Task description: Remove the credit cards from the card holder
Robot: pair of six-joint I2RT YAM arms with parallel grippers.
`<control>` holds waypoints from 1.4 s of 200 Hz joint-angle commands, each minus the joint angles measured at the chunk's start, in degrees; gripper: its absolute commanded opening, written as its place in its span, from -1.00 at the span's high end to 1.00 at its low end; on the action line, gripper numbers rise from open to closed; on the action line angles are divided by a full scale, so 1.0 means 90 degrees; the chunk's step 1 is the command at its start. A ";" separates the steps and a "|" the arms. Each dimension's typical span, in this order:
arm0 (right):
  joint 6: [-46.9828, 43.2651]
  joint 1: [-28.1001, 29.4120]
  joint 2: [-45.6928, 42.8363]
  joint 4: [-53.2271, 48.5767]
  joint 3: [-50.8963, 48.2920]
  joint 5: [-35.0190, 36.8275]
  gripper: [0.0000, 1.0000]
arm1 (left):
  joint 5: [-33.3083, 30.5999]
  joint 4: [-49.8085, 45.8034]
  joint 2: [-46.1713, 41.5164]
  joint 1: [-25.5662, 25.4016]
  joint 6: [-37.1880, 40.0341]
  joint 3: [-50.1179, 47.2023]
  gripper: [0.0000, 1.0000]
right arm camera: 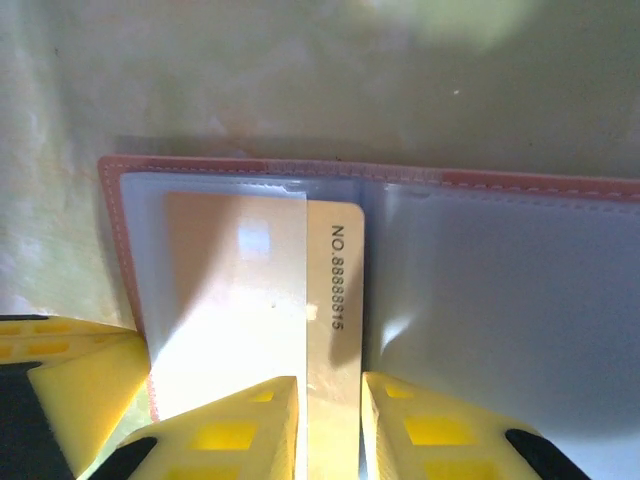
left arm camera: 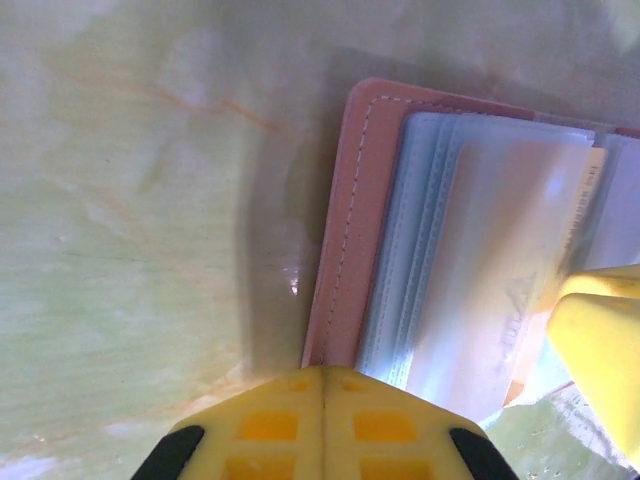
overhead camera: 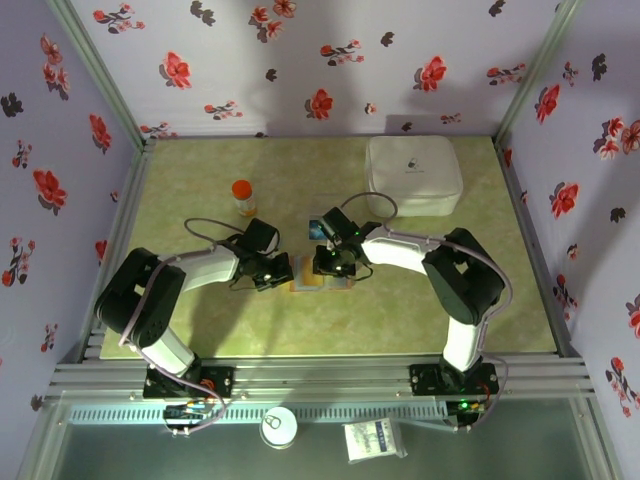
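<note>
Right wrist view shows the right gripper (right arm camera: 330,420) straddling a pale numbered card (right arm camera: 335,300) half-drawn from the open card holder (right arm camera: 480,270), while the clenched left gripper (left arm camera: 325,415) pins its edge, so extraction seemingly continues with a straight pull.

I'm working inside a purpose-built test booth, a lab rig rather than a lived-in room. Floral wallpaper panels (overhead camera: 300,60) wall off three sides beyond my grippers, held by bare aluminium posts (overhead camera: 95,70). Both arms are bolted to a slotted aluminium rail (overhead camera: 320,378) behind the wrists, and the green marbled tabletop (overhead camera: 200,320) lies under them.
</note>
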 commanded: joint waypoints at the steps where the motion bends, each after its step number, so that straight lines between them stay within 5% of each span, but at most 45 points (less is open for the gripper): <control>1: -0.0108 0.0042 -0.0336 -0.0163 0.0041 0.0201 0.52 | -0.0182 -0.0369 -0.0240 0.0067 0.0152 0.0196 0.98; 142: 0.0099 0.0013 -0.0105 0.0497 -0.0133 -0.0580 0.52 | 0.0078 -0.0159 0.0246 -0.0187 0.0137 0.0560 1.00; 280: -0.0220 0.0003 -0.0017 -0.0102 0.0024 -0.0031 0.52 | -0.0034 -0.0324 0.0318 -0.0187 0.0186 0.0529 1.00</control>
